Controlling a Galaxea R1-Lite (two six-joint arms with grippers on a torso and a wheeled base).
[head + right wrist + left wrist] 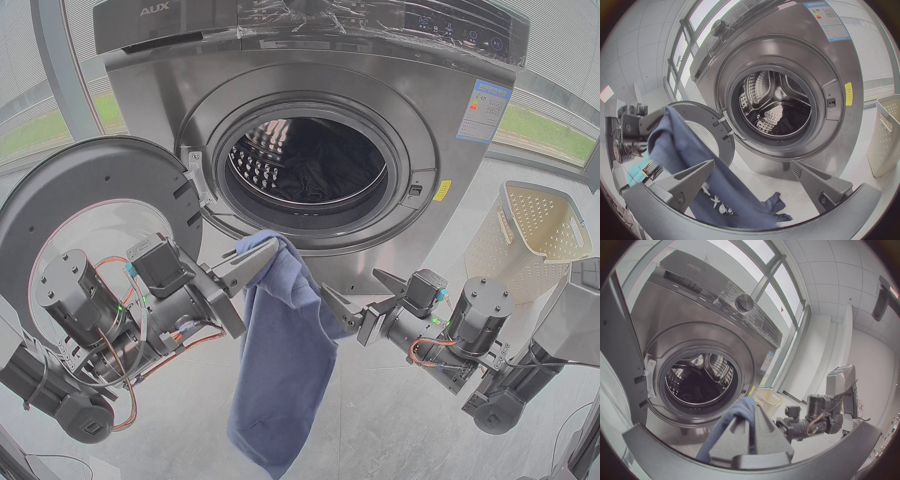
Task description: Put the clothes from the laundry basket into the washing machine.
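A blue garment (284, 350) hangs from my left gripper (267, 245), which is shut on its top edge just below the washing machine's open drum (306, 164). The cloth (737, 415) drapes over the left fingers (765, 430) and trails toward the floor (725, 190). My right gripper (347, 300) is open beside the hanging cloth, its fingers (690, 179) spread with nothing between them. Dark clothing (793, 120) lies inside the drum (697, 382). The cream laundry basket (531, 240) stands upright at the machine's right.
The round machine door (94, 206) stands swung open on the left, close behind my left arm. Grey floor (400, 419) lies free in front of the machine. Windows run behind the machine.
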